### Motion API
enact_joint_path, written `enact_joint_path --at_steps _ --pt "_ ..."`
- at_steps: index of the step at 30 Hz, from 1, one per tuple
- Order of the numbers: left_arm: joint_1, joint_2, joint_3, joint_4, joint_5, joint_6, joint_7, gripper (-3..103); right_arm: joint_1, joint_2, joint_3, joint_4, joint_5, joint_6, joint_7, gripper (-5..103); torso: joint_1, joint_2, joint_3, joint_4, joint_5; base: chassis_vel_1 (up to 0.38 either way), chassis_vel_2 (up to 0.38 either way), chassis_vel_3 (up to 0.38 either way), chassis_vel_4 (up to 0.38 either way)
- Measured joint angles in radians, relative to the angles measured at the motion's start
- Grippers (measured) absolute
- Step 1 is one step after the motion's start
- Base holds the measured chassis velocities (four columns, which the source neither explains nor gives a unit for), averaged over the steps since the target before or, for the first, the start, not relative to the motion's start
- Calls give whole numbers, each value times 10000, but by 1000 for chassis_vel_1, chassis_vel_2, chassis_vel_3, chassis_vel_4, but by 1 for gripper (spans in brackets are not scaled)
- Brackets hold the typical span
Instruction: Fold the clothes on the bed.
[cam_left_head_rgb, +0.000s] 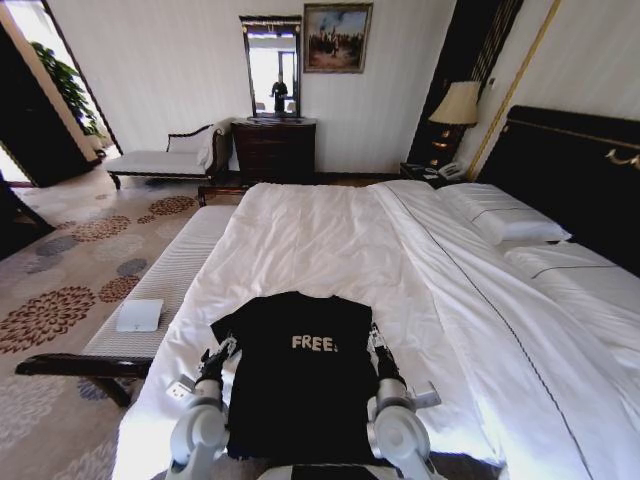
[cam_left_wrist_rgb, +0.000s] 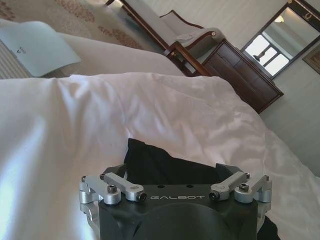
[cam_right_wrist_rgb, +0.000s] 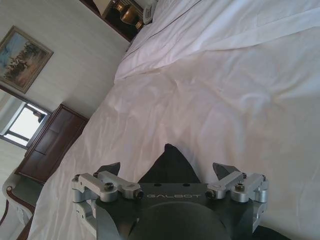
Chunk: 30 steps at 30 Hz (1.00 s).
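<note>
T-shirt (cam_left_head_rgb: 300, 375) between left gripper (cam_left_head_rgb: 222, 352) and right gripper (cam_left_head_rgb: 377, 342).

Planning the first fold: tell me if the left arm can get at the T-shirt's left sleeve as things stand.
Probably yes. The left tool sits open right beside the sleeve of the black T-shirt, which lies flat on the bed, and nothing lies between them. The right tool flanks the other side.

T-shirt (cam_left_head_rgb: 300, 380) on bed (cam_left_head_rgb: 330, 230) near edge | left pincer (cam_left_head_rgb: 217, 352) left of it | right pincer (cam_left_head_rgb: 378, 342) right
</note>
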Motion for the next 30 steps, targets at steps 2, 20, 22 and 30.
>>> enact_joint_path --at_steps 2,20,22,30 --pt "-282 29 -175 336 -414 113 -19 100 -79 23 4 1 -58 2 22 100 -1 0 0 1 0 0 0 0 0" --pt "-1469 -218 -36 2213 -479 156 -94 98 -37 68 -45 -370 -348 -29 186 100 0 -1 0 0 1 0 0 0 0" --pt "-1570 -196 -67 2290 -475 127 -83 96 10 90 -67 -463 -372 -35 191 100 0 0 0 0 1 0 0 0 0" --pt "-1784 -110 -112 2494 -482 73 -61 70 158 238 -209 -688 -534 -79 235 100 0 0 0 1 0 0 0 0 0"
